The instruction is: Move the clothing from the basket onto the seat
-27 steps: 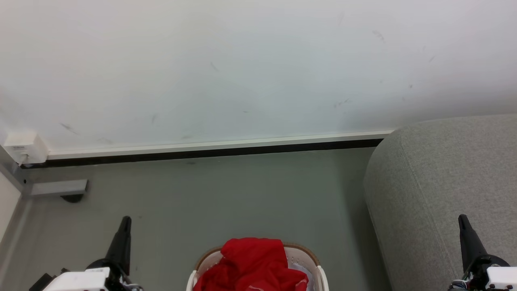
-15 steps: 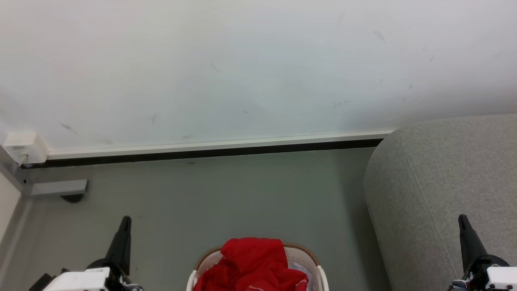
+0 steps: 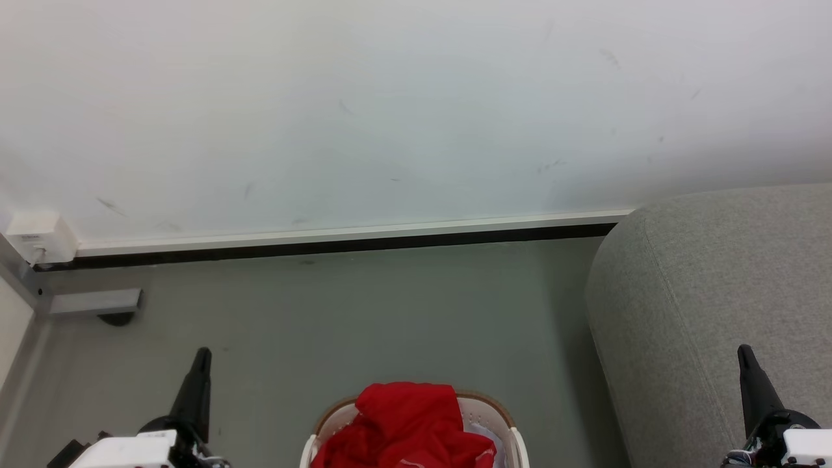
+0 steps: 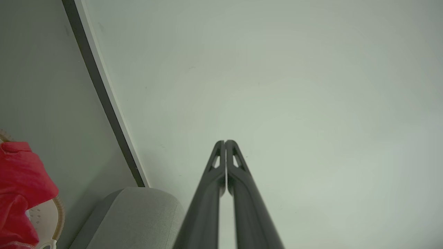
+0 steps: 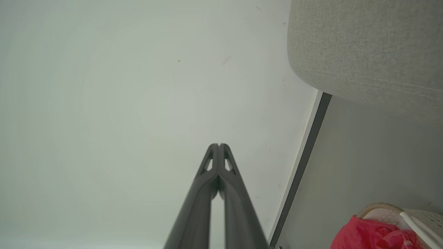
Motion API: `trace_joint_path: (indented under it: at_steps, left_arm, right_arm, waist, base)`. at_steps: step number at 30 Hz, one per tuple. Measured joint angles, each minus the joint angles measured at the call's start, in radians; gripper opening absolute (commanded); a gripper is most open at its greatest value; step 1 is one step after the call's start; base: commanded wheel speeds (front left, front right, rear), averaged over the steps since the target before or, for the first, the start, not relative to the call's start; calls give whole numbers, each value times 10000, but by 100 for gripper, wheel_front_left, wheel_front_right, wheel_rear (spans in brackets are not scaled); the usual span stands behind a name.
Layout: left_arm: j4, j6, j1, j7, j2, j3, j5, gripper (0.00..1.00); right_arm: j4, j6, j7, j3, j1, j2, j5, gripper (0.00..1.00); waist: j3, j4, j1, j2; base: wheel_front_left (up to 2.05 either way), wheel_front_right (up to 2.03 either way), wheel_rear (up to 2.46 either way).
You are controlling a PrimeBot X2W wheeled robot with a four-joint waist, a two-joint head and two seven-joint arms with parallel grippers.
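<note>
Head view first: where is the clothing (image 3: pixel 403 422)?
- Heaped red in the basket (image 3: pixel 484 400), on the floor (image 3: pixel 390 312) between the two grippers, apart from both.
- And the jaws?
- Left gripper (image 3: pixel 203 356): tips pressed together, holding nothing. Right gripper (image 3: pixel 745 354): the same, its fingers in front of the grey seat (image 3: pixel 702 273).
- Seat against basket?
- On the right gripper's side, a strip of floor between.

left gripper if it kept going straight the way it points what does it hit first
Probably the white wall: the shut left gripper aims at bare wall, clear of the seat and basket. How far off is unclear.
</note>
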Motion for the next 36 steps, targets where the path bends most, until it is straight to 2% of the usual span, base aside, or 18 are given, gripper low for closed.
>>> trace_joint_path:
  at_steps: [35,36]
  left_arm:
    - [0,0,0,0,0,0,0,0]
    - [0,0,0,0,0,0,0,100]
  right_arm:
    - [0,0,0,0,0,0,0,0]
    - [0,0,0,0,0,0,0,100]
  waist:
    - [0,0,0,0]
    - [0,0,0,0]
  base:
    - [0,0,0]
    - [0,0,0]
